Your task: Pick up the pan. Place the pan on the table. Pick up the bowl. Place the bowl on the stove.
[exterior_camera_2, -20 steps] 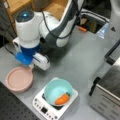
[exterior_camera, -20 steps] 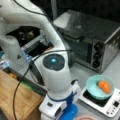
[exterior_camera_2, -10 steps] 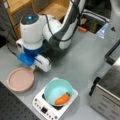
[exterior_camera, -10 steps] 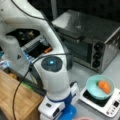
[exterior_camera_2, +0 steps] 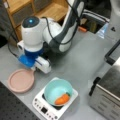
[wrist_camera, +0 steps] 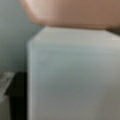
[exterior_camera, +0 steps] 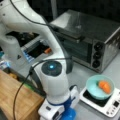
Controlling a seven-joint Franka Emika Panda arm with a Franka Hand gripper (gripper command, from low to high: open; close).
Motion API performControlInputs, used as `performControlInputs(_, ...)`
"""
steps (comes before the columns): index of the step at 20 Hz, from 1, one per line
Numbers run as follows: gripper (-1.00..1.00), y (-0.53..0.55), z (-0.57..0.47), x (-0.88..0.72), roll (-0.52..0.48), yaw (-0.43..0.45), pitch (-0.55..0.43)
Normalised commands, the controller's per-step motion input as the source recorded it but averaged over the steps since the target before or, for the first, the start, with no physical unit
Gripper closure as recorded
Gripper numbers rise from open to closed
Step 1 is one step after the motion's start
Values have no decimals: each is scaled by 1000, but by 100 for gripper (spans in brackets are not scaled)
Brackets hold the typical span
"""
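One pan (exterior_camera_2: 20, 80) is held level low over the table (exterior_camera_2: 75, 60) near its front left edge, its pink handle (wrist_camera: 72, 75) in the gripper. The gripper (exterior_camera_2: 37, 65) sits low at that handle, its claw pinching it. One bowl (exterior_camera_2: 58, 91) (exterior_camera: 99, 88) with one orange item (exterior_camera_2: 61, 99) rests on the stove (exterior_camera_2: 53, 106) in both front views. One toaster oven (exterior_camera: 87, 40) stands behind.

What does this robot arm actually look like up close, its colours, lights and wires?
The arm is glossy white with rounded, chunky segments and dark grey joints. One joint's round cap is dark with a glowing blue light. A black cable loops along it. Near the gripper, a white block, sits a bright blue part.
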Motion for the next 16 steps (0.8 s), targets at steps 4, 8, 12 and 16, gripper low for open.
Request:
performControlInputs(4,100,25,-166,3,-27,-36,-137)
performControlInputs(8,100,47,-131,3,-10,-34,-113)
performControlInputs(12,100,76,-124,-22,-3,-41,-95)
performControlInputs(16,-100,84,-100,-49,-8,-29,-79)
